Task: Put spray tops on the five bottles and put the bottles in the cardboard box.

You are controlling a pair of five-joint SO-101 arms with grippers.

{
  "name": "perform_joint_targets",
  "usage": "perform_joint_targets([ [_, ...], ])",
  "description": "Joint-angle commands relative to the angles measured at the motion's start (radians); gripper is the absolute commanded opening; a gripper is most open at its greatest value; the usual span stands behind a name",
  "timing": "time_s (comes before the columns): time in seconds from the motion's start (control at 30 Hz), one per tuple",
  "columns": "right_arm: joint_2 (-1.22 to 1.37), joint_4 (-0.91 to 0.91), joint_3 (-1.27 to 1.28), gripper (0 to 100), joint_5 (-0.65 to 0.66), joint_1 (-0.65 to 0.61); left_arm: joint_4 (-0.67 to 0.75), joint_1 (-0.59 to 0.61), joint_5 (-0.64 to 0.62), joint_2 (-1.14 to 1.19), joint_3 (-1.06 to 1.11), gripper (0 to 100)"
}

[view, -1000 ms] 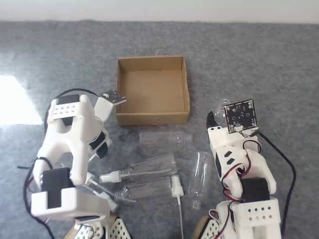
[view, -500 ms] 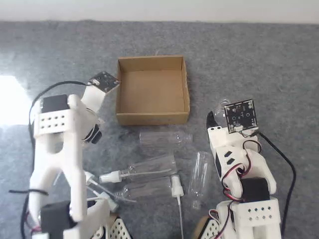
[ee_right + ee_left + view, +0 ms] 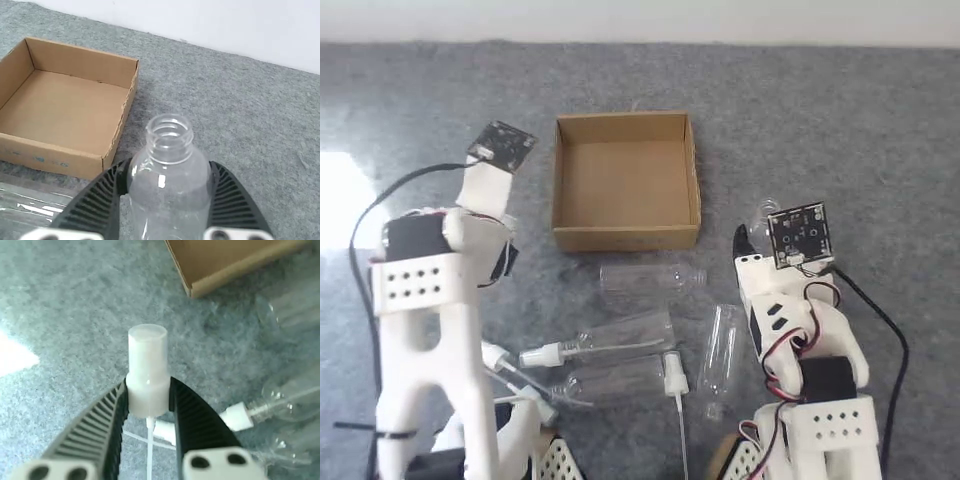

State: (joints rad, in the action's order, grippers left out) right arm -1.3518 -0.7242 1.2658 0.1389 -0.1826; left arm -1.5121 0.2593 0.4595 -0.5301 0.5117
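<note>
Left gripper (image 3: 147, 388) has swung up & out toward the table's (image 3: 840, 120) left edge, clamped on a spray top (image 3: 147, 360). Right gripper (image 3: 169, 172) grips an uncapped bottle (image 3: 169, 145) upright, just right of the box. The cardboard box (image 3: 625, 238) sits mid-table w/ nothing in it. One lying bottle (image 3: 620, 333) looks capped, so most of the job's left.

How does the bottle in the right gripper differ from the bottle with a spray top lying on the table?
The held bottle stands upright; the capped bottle lies on its side. The held bottle's neck is open, while the capped bottle carries a white spray top. The right gripper clamps the held bottle; the capped bottle lies free on the table. Both are clear and outside the cardboard box.
</note>
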Motion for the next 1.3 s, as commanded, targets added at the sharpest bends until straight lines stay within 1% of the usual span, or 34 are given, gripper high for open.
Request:
perform_joint_targets([
  [0.0,-0.021,0.027,-0.017,11.1,-0.012,-0.058,0.066,-0.005,-0.117,-0.089,-0.044,1],
  [0.17,-0.021,0.027,-0.014,11.1,-0.015,-0.102,0.11,-0.005,-0.201,-0.118,-0.045,1],
  [0.37,-0.021,0.028,-0.02,11.1,-0.166,-0.134,0.14,-0.006,-0.27,-0.12,-0.05,1],
  [0.6,-0.021,0.028,-0.026,11.1,-0.192,-0.16,0.204,-0.011,-0.374,-0.12,-0.05,1],
  [0.8,-0.021,0.028,-0.031,11.2,-0.253,-0.165,0.226,-0.092,-0.45,-0.158,-0.053,1],
  [1.03,-0.021,0.065,-0.021,11.2,-0.255,-0.16,0.292,-0.213,-0.542,-0.284,-0.051,1],
  [1.27,-0.021,0.073,-0.021,11.2,-0.253,-0.162,0.373,-0.261,-0.637,-0.324,-0.053,1],
])
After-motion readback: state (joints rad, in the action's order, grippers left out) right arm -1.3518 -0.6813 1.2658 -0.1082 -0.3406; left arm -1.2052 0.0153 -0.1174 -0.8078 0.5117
